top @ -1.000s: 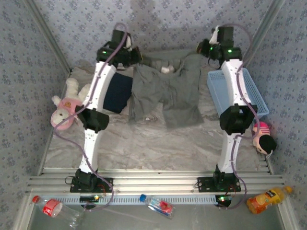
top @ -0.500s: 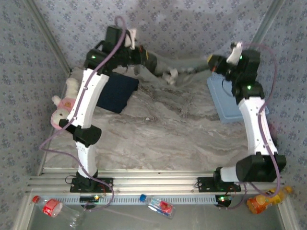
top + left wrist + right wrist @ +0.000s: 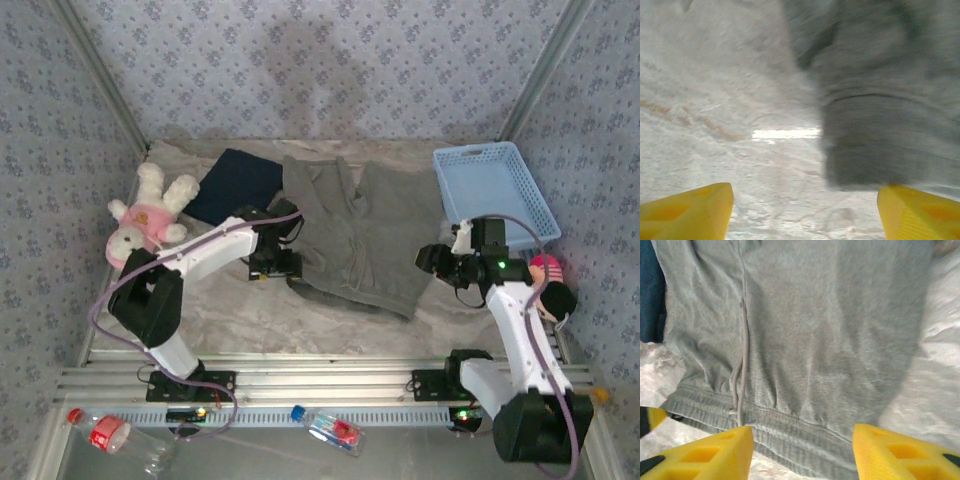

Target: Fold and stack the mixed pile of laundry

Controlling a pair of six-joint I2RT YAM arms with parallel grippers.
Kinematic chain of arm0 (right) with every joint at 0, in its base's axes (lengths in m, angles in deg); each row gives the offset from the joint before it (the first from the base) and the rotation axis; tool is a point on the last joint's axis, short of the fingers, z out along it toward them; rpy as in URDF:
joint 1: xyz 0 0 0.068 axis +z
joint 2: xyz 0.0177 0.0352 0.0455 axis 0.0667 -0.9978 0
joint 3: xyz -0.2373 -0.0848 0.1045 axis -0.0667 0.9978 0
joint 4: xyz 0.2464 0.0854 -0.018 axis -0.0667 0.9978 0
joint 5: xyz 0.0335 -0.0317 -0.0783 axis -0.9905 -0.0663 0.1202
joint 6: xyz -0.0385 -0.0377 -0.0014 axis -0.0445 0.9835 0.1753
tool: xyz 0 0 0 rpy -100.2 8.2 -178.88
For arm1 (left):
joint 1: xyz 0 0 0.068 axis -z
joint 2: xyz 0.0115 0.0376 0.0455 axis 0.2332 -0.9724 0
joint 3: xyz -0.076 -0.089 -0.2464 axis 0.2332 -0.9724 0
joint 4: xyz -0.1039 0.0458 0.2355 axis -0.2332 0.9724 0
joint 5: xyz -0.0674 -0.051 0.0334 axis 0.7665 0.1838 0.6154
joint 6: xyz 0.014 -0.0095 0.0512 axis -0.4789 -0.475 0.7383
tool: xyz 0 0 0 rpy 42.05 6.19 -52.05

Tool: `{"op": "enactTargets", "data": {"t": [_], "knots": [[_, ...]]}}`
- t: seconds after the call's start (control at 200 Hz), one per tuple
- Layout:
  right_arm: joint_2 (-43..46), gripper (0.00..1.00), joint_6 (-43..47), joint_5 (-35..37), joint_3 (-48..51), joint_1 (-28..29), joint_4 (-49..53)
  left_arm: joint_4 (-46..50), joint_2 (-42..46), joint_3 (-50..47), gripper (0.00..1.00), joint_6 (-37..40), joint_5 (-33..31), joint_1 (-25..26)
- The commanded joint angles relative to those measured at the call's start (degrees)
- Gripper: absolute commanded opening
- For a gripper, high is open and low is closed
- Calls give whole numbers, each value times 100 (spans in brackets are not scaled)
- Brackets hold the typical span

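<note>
Laundry: one olive-grey garment, one navy garment; left gripper and right gripper gape empty.

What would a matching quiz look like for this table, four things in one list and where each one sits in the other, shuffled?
Things:
1. olive-grey garment
2. navy garment
3. blue basket
4. cream-and-pink plush toy

Places:
A. far right corner
B. left edge of the table
C. spread across the middle
D. far side, just left of the olive-grey garment

Pairs: 1-C, 2-D, 3-A, 4-B
</note>
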Motion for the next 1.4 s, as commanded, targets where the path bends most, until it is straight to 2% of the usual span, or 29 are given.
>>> {"op": "enactTargets", "data": {"t": [0.0,0.135,0.265,0.365,0.44,0.615,0.799,0.969,1.099,1.194,1.304,1.394], "knots": [[100,52,225,681,-382,-34,122,-403,59,645,77,-268,-182,70],[-549,29,-92,520,-315,87,-583,-709,-547,1424,75,-130,-160,97],[-1279,26,-649,627,23,523,-1507,-1083,-1235,1824,70,-9,-332,152],[-1836,27,-903,1048,90,993,-1694,-1008,-1799,2082,63,116,-451,153],[-2238,28,-1086,1302,171,1130,-1722,-762,-2033,2087,61,222,-543,193],[-3208,34,-1359,1413,172,1058,-2001,-560,-1917,1267,61,234,-682,429],[-4415,37,-1309,1367,-842,766,-1675,-522,-1945,916,62,-263,-291,1075],[-5431,39,-933,1449,-2296,506,-1159,-435,-2280,1395,62,-954,535,1582],[-6156,41,-482,974,-3623,471,-949,399,-2742,2690,65,-758,864,1790],[-6361,41,-273,999,-4480,526,-322,651,-2859,3487,70,-758,1137,1782],[-5943,42,-158,1217,-4618,698,-133,1017,-2796,4269,74,-695,785,1614],[-5450,42,-181,1276,-4385,910,41,951,-2487,4259,74,-610,396,1276]]}}
